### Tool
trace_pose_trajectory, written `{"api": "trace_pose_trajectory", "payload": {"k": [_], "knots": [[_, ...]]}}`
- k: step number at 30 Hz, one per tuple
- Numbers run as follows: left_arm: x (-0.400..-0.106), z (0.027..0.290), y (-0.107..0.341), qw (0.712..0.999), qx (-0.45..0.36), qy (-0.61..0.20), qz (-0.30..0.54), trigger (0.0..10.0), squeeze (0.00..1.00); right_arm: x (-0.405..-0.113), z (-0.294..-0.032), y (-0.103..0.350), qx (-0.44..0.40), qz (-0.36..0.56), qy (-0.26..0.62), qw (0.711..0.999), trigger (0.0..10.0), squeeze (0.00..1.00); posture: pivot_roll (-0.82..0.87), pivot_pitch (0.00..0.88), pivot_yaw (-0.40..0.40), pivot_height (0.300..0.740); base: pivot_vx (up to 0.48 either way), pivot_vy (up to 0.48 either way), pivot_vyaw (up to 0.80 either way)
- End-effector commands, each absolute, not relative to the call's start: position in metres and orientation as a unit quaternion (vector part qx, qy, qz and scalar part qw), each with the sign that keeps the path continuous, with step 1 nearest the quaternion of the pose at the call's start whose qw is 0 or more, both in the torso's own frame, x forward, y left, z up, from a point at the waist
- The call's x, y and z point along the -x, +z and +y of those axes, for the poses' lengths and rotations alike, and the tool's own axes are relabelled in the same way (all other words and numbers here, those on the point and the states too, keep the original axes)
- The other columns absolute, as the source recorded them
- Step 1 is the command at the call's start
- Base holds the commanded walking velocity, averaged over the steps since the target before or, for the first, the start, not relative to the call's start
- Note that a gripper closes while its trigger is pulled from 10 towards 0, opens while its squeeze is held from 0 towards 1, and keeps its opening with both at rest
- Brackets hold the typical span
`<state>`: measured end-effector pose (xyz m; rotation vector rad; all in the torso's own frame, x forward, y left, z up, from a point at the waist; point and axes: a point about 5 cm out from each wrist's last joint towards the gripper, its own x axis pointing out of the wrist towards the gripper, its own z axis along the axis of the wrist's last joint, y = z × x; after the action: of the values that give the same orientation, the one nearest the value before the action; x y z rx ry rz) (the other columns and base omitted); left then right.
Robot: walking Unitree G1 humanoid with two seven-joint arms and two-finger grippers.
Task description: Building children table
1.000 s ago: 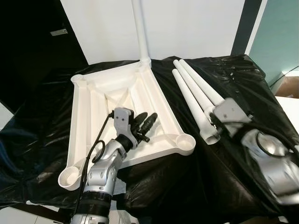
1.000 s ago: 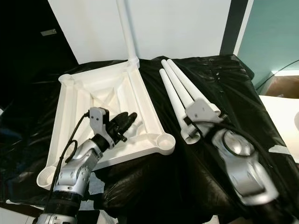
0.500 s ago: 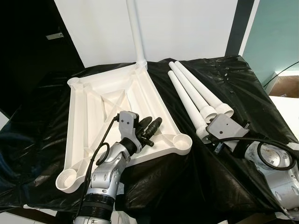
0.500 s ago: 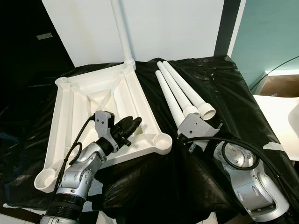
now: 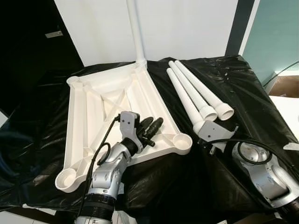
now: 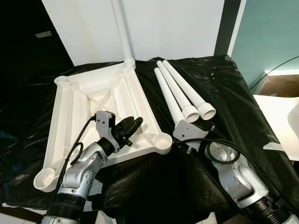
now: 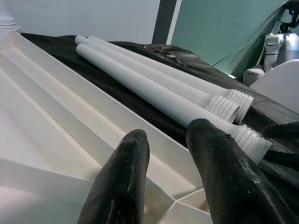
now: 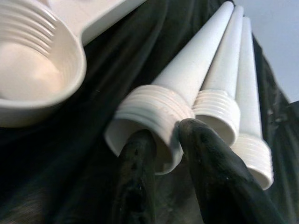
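Observation:
The white tabletop (image 5: 88, 107) lies upside down on a black sheet. One white leg (image 5: 135, 28) stands upright in its far corner. Three loose legs (image 5: 187, 91) lie side by side to the right, threaded ends toward me. My left gripper (image 5: 154, 124) hovers open over the tabletop's right rim, just short of the near corner socket (image 5: 181, 139), with nothing between its fingers (image 7: 126, 177). My right gripper (image 8: 163, 133) is at the threaded mouth of the nearest loose leg (image 8: 154, 112), its fingers open at the rim.
The black sheet (image 5: 233, 79) covers the whole work surface and hangs over its edges. A white wall stands close behind. Another empty socket (image 5: 67, 177) sits at the near left corner. A white surface (image 5: 289, 107) and a cardboard box (image 5: 285, 86) lie to the right.
My right gripper has come down by the threaded ends of the loose legs, to the nearest one. The head view shifted slightly. The left gripper has hardly moved.

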<state>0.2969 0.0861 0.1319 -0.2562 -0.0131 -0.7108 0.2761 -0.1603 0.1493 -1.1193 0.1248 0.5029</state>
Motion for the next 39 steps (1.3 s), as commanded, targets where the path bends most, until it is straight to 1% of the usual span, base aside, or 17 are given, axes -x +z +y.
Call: {"api": "trace_pose_trajectory", "payload": {"k": [1, 3, 11, 12, 18, 19, 20, 21, 25, 27, 28, 30, 32, 33, 35, 37, 39], "knots": [[-0.298, 0.090, 0.129, 0.938, 0.120, -0.324, 0.001, 10.0, 0.00, -0.278, -0.156, 0.146, 0.535, 0.052, 0.240, 0.808, 10.0, 0.00, -0.06, 0.000, 0.074, 0.740, 0.000, 0.000, 0.00], [-0.297, 0.092, 0.128, 0.940, 0.118, -0.321, 0.002, 10.0, 0.00, -0.286, -0.155, 0.145, 0.561, 0.035, 0.229, 0.795, 10.0, 0.00, -0.04, 0.000, 0.071, 0.740, 0.000, 0.000, 0.00], [-0.295, 0.093, 0.127, 0.940, 0.119, -0.320, 0.003, 10.0, 0.00, -0.297, -0.156, 0.136, 0.580, 0.030, 0.211, 0.786, 10.0, 0.00, -0.04, 0.000, 0.074, 0.740, 0.000, 0.000, 0.00], [-0.296, 0.090, 0.127, 0.939, 0.119, -0.323, 0.003, 10.0, 0.00, -0.305, -0.153, 0.119, 0.587, 0.032, 0.212, 0.780, 0.0, 0.00, -0.04, 0.000, 0.076, 0.740, 0.000, 0.000, 0.00], [-0.296, 0.087, 0.128, 0.937, 0.116, -0.329, 0.001, 10.0, 0.00, -0.311, -0.148, 0.106, 0.593, 0.027, 0.209, 0.777, 0.0, 0.00, -0.04, 0.000, 0.075, 0.740, 0.000, 0.000, 0.00], [-0.297, 0.088, 0.129, 0.938, 0.118, -0.326, 0.000, 10.0, 0.00, -0.314, -0.150, 0.109, 0.575, 0.005, 0.165, 0.801, 0.0, 0.00, -0.03, 0.000, 0.073, 0.740, 0.000, 0.000, 0.00], [-0.297, 0.088, 0.129, 0.938, 0.118, -0.326, 0.000, 10.0, 0.00, -0.314, -0.150, 0.109, 0.575, 0.005, 0.165, 0.801, 0.0, 0.00, -0.03, 0.000, 0.073, 0.740, 0.000, 0.000, 0.00], [-0.297, 0.089, 0.128, 0.939, 0.119, -0.323, -0.001, 10.0, 0.00, -0.316, -0.152, 0.116, 0.565, -0.027, 0.117, 0.817, 0.0, 0.00, -0.03, 0.000, 0.072, 0.740, 0.000, 0.000, 0.00], [-0.297, 0.090, 0.128, 0.939, 0.120, -0.322, -0.001, 10.0, 0.00, -0.315, -0.153, 0.124, 0.552, -0.055, 0.081, 0.828, 0.0, 0.00, -0.03, 0.000, 0.073, 0.740, 0.000, 0.000, 0.00], [-0.297, 0.088, 0.129, 0.935, 0.136, -0.327, -0.004, 10.0, 0.00, -0.307, -0.158, 0.146, 0.540, -0.139, 0.006, 0.830, 0.0, 0.00, -0.04, 0.000, 0.078, 0.740, 0.000, 0.000, 0.00], [-0.297, 0.088, 0.129, 0.935, 0.136, -0.327, -0.004, 10.0, 0.00, -0.307, -0.158, 0.146, 0.540, -0.139, 0.006, 0.830, 0.0, 0.00, -0.04, 0.000, 0.078, 0.740, 0.000, 0.000, 0.00], [-0.297, 0.087, 0.130, 0.933, 0.144, -0.330, -0.006, 10.0, 0.00, -0.303, -0.160, 0.154, 0.540, -0.173, -0.020, 0.824, 0.0, 0.00, -0.04, 0.000, 0.078, 0.740, 0.000, 0.000, 0.00], [-0.304, 0.082, 0.139, 0.914, 0.197, -0.354, -0.013, 10.0, 0.00, -0.277, -0.161, 0.173, 0.574, -0.296, -0.052, 0.762, 0.0, 0.00, -0.06, 0.000, 0.086, 0.740, 0.000, 0.000, 0.00], [-0.304, 0.082, 0.139, 0.914, 0.197, -0.354, -0.013, 10.0, 0.00, -0.277, -0.161, 0.173, 0.574, -0.296, -0.052, 0.762, 0.0, 0.00, -0.06, 0.000, 0.086, 0.740, 0.000, 0.000, 0.00], [-0.307, 0.079, 0.144, 0.901, 0.231, -0.367, -0.018, 10.0, 0.00, -0.263, -0.158, 0.179, 0.584, -0.359, -0.055, 0.726, 0.0, 0.00, -0.07, 0.000, 0.087, 0.740, 0.000, 0.000, 0.00], [-0.310, 0.077, 0.150, 0.889, 0.261, -0.376, -0.021, 10.0, 0.00, -0.256, -0.157, 0.177, 0.590, -0.392, -0.047, 0.705, 0.0, 0.00, -0.07, 0.000, 0.092, 0.740, 0.000, 0.000, 0.00], [-0.311, 0.076, 0.152, 0.884, 0.274, -0.379, -0.021, 10.0, 0.00, -0.254, -0.157, 0.176, 0.593, -0.400, -0.041, 0.697, 0.0, 0.00, -0.07, 0.000, 0.092, 0.740, 0.000, 0.000, 0.00]]}}
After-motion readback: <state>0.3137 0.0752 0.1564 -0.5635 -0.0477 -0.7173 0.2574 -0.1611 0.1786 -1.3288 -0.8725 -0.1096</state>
